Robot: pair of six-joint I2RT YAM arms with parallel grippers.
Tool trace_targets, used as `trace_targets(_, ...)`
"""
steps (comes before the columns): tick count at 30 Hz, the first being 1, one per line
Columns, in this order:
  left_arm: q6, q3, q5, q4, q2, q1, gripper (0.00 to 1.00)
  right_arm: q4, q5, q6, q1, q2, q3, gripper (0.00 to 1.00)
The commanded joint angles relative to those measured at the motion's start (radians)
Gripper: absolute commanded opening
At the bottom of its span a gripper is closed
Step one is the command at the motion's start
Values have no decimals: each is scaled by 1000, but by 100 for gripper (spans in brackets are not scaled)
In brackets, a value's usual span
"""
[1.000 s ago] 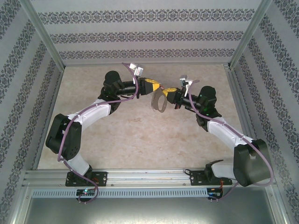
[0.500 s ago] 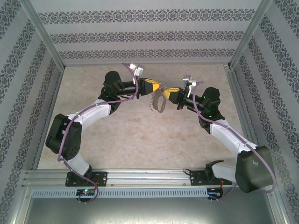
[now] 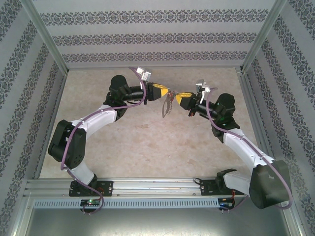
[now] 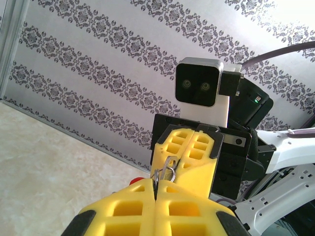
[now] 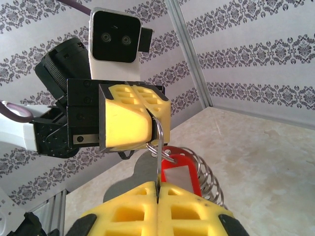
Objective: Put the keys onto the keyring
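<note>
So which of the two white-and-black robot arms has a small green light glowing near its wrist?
The right arm, the one on the right from above: a green light glows on its black wrist housing. The left arm's black wrist shows none.

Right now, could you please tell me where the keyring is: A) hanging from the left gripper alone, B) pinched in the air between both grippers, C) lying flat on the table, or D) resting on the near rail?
B: the keyring hangs above the table, with the left gripper and the right gripper both shut on it.
</note>
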Motion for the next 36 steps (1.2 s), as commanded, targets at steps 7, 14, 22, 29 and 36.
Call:
trace_targets(7,16,-3,7,42,-17,11,0,9,-13,-12,1,35,66,0)
trace_targets(14,8,-1,8,49,-8,10,0,-1,-8,-28,19,61,93,0)
trace_targets(22,4,3,9,52,-2,10,0,-7,15,-33,1,54,105,0)
trace_targets(29,-1,4,8,53,2,6,0,-12,19,-29,-7,40,119,0)
trace_targets(36,0,10,7,47,5,0,0,-9,16,-21,-8,31,134,0)
